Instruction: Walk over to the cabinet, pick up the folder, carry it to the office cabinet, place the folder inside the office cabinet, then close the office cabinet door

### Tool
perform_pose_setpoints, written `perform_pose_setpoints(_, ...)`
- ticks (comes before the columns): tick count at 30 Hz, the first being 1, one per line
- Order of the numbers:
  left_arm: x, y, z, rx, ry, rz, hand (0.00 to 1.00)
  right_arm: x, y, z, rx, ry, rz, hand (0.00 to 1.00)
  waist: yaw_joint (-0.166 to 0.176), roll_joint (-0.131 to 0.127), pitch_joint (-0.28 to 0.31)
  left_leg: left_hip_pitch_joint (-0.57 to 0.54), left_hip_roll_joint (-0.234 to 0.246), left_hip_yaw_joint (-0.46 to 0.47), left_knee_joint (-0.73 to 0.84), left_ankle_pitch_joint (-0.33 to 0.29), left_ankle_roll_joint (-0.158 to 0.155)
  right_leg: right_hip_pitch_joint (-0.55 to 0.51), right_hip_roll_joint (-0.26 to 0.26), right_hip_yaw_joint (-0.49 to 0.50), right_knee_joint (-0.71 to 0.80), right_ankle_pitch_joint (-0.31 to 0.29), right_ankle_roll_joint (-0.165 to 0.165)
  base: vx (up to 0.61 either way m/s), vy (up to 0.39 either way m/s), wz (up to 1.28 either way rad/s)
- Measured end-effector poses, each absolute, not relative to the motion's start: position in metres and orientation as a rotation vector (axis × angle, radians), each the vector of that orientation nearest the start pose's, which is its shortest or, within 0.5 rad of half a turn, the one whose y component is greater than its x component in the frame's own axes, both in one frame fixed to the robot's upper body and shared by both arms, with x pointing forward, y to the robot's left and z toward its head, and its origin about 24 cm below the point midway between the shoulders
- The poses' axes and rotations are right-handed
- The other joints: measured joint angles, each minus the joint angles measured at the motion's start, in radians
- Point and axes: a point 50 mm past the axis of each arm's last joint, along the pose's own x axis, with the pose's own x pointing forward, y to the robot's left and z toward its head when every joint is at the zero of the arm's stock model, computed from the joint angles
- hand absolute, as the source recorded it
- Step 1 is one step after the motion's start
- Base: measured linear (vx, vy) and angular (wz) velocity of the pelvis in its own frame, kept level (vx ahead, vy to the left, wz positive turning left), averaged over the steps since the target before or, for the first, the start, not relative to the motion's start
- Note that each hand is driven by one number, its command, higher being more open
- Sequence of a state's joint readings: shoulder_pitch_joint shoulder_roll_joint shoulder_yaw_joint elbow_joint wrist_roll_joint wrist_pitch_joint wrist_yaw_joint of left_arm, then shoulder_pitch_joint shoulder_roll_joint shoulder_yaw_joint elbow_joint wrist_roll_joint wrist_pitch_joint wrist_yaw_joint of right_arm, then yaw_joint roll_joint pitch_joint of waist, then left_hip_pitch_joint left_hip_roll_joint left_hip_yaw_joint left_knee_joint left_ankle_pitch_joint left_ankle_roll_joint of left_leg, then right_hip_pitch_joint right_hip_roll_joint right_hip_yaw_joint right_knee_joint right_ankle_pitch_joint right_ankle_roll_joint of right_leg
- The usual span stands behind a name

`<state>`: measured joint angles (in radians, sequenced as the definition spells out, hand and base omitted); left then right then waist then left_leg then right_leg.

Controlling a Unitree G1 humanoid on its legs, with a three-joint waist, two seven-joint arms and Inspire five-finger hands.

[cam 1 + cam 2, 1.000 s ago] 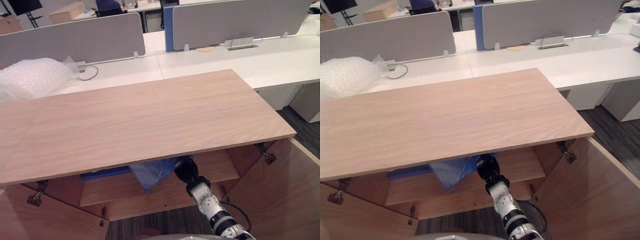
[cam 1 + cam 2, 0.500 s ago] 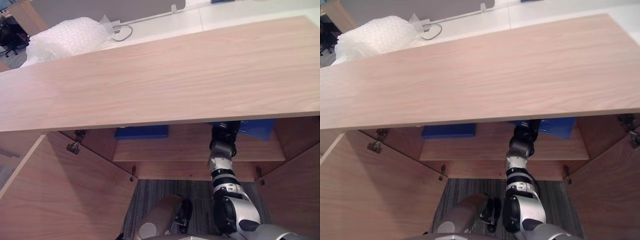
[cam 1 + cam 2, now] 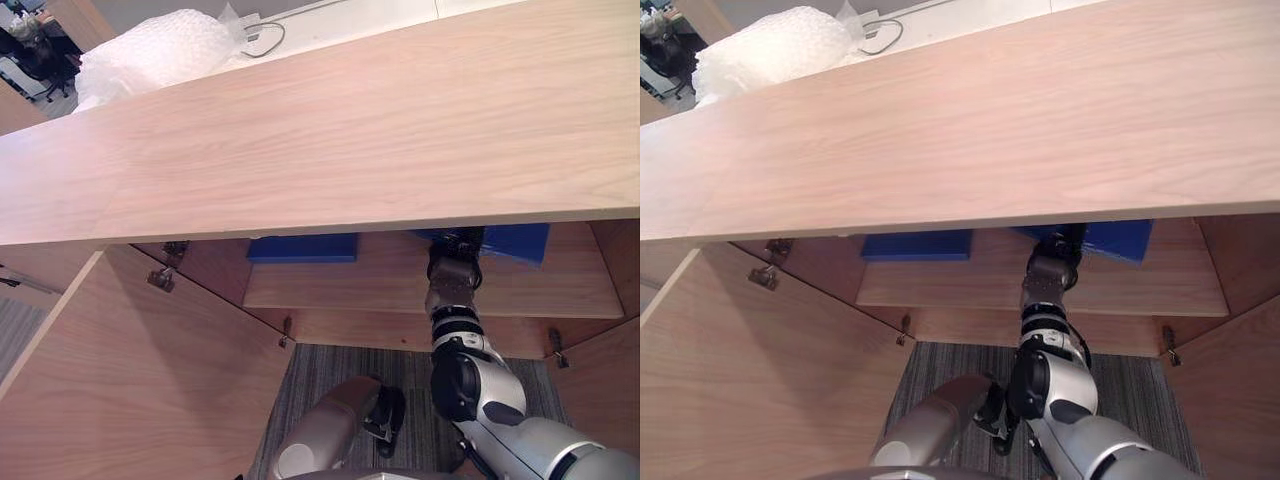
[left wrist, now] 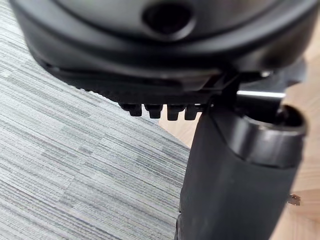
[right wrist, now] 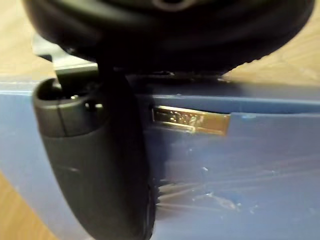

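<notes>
The right hand reaches under the cabinet top to the shelf, at the near edge of the blue folder. The folder is held tilted over the right part of that shelf. From the wrist, the thumb lies pressed down on the folder's blue face, and the folder's edge is tucked up against the palm. The other fingers are behind the folder and hidden, so the hold reads as a pinch between thumb and hand. That close view also brings out a gold label strip set into the face beside the thumb, and pale scuffs below it.

The head views give the wider layout. Both cabinet doors stand open, the left door swung towards the robot. A second folder, also blue, lies on the left part of the shelf, well apart from the first. Bubble wrap sits beyond the cabinet.

The left hand hangs low over the carpet, with its fingers loose in a short row beside the thumb, holding nothing.
</notes>
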<state>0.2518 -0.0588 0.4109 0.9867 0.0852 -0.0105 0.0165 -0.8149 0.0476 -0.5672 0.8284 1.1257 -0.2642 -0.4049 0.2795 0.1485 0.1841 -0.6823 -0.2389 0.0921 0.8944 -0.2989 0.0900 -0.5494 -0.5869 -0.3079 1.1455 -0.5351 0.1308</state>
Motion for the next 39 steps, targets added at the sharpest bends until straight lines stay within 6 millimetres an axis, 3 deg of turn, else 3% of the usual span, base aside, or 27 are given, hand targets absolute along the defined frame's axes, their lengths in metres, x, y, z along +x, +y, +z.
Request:
perform_pose_setpoints(5,0.024,0.190,-0.170,-0.179,1.222,0.462,1.00,0.374,-0.185,0.071,1.443,0.078,-0.694,1.00,0.002,-0.022,-0.013,0.000,-0.001,0.012,-0.006,-0.001,0.000,-0.017,-0.003,0.018,0.006,-0.005,-0.002,0.09,-0.057,-0.05)
perform_pose_setpoints(8,0.018,0.195,-0.169,-0.203,1.227,0.524,1.00,0.374,-0.178,0.062,1.419,0.137,-0.691,1.00,-0.007,-0.051,-0.034,0.007,0.000,0.025,-0.021,-0.001,0.000,-0.029,-0.003,0.036,0.004,-0.007,-0.005,0.08,-0.069,-0.09)
perform_pose_setpoints(15,0.016,0.198,-0.169,-0.219,1.224,0.562,1.00,0.376,-0.157,0.053,1.315,0.237,-0.586,1.00,-0.014,-0.058,-0.056,0.043,0.021,0.039,-0.056,0.003,0.005,-0.010,0.022,0.043,-0.029,-0.002,-0.014,0.08,-0.068,-0.13)
perform_pose_setpoints(19,0.013,0.198,-0.169,-0.217,1.229,0.564,1.00,0.367,-0.151,0.034,1.223,0.308,-0.542,1.00,-0.014,-0.056,-0.067,0.102,0.023,0.037,-0.094,0.003,0.005,0.046,0.029,0.031,-0.065,-0.001,-0.015,0.10,-0.076,-0.09)
perform_pose_setpoints(25,0.008,0.199,-0.169,-0.215,1.238,0.566,1.00,0.350,-0.157,0.003,1.096,0.399,-0.527,1.00,-0.016,-0.048,-0.085,0.154,0.023,0.028,-0.131,0.005,0.007,0.106,0.033,0.003,-0.108,0.003,-0.011,0.08,-0.058,-0.01)
perform_pose_setpoints(29,-0.003,0.199,-0.169,-0.210,1.266,0.565,1.00,0.330,-0.161,-0.026,0.963,0.512,-0.531,1.00,-0.018,-0.046,-0.091,0.198,0.026,0.028,-0.163,0.006,0.007,0.149,0.044,-0.007,-0.146,0.008,-0.006,0.09,-0.046,-0.07)
perform_pose_setpoints(32,-0.011,0.198,-0.170,-0.208,1.289,0.565,1.00,0.313,-0.166,-0.046,0.944,0.564,-0.541,1.00,-0.020,-0.043,-0.098,0.227,0.032,0.028,-0.185,0.006,0.007,0.177,0.056,-0.011,-0.172,0.014,-0.007,0.08,-0.047,-0.08)
perform_pose_setpoints(39,-0.024,0.192,-0.172,-0.231,1.334,0.549,1.00,0.290,-0.168,-0.069,1.009,0.580,-0.506,1.00,-0.039,-0.047,-0.125,0.249,0.041,0.033,-0.216,0.006,0.005,0.189,0.072,-0.008,-0.203,0.023,-0.005,0.05,-0.049,-0.08)
